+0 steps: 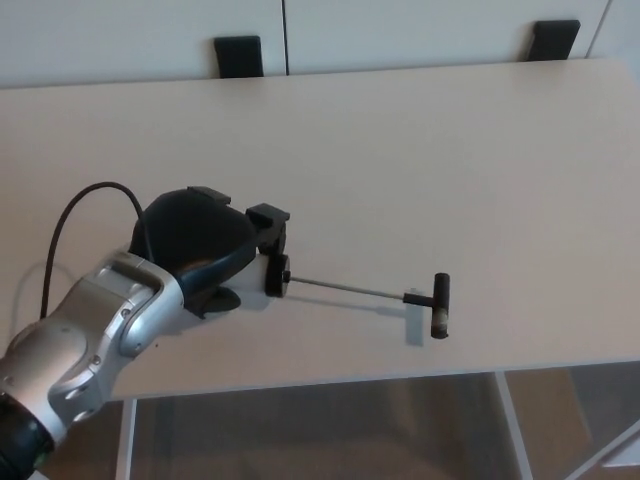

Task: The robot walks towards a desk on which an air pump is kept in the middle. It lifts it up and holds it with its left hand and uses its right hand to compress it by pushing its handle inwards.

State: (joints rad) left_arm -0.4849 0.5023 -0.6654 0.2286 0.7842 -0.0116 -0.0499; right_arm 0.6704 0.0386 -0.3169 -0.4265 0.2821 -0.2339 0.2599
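Left hand (205, 245) closed around air pump (272, 272) body, over left-front part of desk (420, 150). Thin rod runs right from the hand to T-handle (440, 304), partly extended, near front edge. Shadow beneath. Right hand not visible.

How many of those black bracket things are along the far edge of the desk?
2: one black bracket left of centre, another near the right end. More may lie outside the picture.

The left hand (205, 245) covers most of the air pump (275, 272) barrel; its fingers' far sides are hidden, and the silver forearm (75, 350) runs off the lower-left edge
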